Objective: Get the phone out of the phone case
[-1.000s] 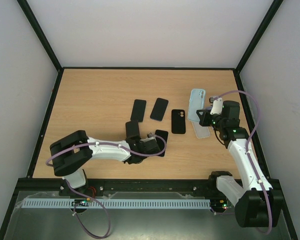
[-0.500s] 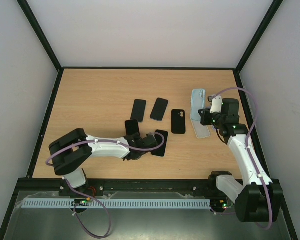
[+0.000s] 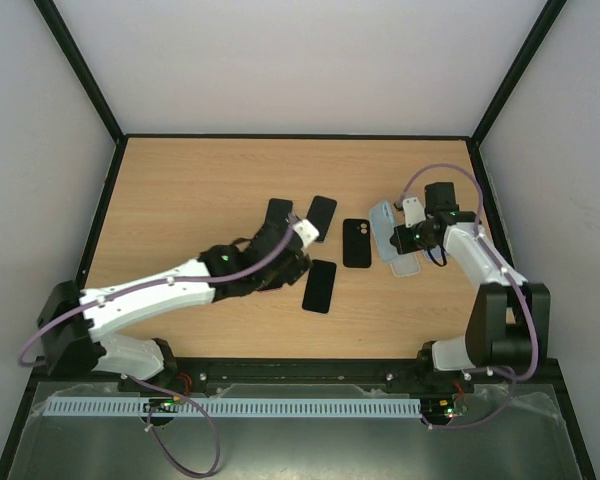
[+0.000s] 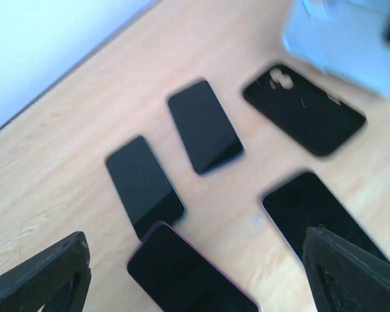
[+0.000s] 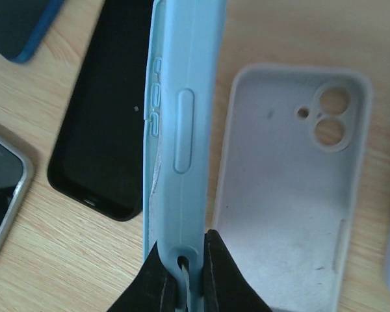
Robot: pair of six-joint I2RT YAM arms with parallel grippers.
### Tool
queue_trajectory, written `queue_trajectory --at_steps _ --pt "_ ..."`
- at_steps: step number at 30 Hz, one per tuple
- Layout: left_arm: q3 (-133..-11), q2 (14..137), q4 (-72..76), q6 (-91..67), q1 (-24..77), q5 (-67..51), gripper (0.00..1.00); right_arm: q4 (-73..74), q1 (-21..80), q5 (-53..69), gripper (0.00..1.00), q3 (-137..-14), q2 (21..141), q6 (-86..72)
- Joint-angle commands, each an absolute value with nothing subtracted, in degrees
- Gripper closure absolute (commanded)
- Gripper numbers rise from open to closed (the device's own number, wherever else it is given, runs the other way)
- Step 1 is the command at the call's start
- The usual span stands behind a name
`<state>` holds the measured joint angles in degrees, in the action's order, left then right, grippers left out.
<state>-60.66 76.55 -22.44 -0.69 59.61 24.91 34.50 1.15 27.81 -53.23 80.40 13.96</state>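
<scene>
RIGHT: right jaws clenching blue case by its low rim, holding it on edge at 3 o'clock of table | LEFT: left jaws hanging released above loose phones | ADVICE: keeping pinch on rim only; peeling one corner first

Both arms are built from white tubular links joined by black housings, and larger black blocks are seen at the shoulders. A lilac cable is run along each arm. The left gripper and right gripper are fitted with matte black, wedge-shaped fingers.
</scene>
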Motion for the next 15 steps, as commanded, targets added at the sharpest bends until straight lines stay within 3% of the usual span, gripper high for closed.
queue_trajectory --at_steps 1,8,15 --pt "-58.2 71.1 -15.0 -4.5 51.6 22.3 0.1 37.3 1.7 27.1 0.98 -55.1 84.5 13.5" --pt "-50.8 64.6 -7.7 -9.6 34.5 7.4 0.1 36.5 2.0 24.9 0.98 -57.3 90.7 8.6" --pt "-49.8 61.6 -7.6 -8.2 33.2 8.5 0.1 33.7 1.2 12.6 0.98 -57.9 93.2 6.2"
